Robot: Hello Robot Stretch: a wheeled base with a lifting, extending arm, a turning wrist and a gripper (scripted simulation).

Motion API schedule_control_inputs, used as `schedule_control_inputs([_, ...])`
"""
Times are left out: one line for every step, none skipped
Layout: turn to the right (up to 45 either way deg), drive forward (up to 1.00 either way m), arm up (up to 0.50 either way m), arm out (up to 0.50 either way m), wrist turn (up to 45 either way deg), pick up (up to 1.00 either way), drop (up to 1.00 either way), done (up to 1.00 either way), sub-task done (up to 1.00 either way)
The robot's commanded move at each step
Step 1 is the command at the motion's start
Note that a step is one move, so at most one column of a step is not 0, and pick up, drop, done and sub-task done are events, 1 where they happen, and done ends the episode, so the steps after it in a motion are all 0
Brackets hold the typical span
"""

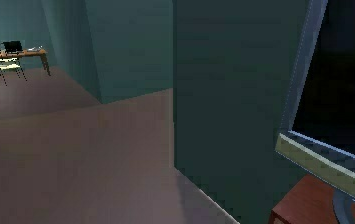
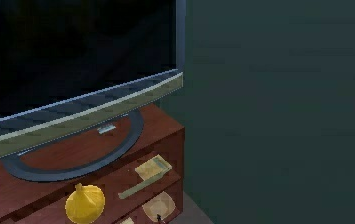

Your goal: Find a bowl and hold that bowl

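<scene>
Ahead we look slightly down over floor (image 1: 75,150) to a far desk (image 1: 20,55) at ten o'clock, a wall (image 1: 230,100) close at twelve. Sideways we sit near the TV (image 2: 75,50) and stand (image 2: 155,140), shared at four o'clock ahead.

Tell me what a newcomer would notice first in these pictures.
The big dark television on its red-brown wooden stand dominates the arm side view's left. A bright yellow round thing sits below it near the bottom edge. Far off, at the forward view's upper left, stands a small desk with a chair.
</scene>
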Motion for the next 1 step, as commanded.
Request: schedule_control_inputs([0.0, 0.00, 0.10, 0.00, 0.0, 0.00, 0.00, 0.00, 0.00])
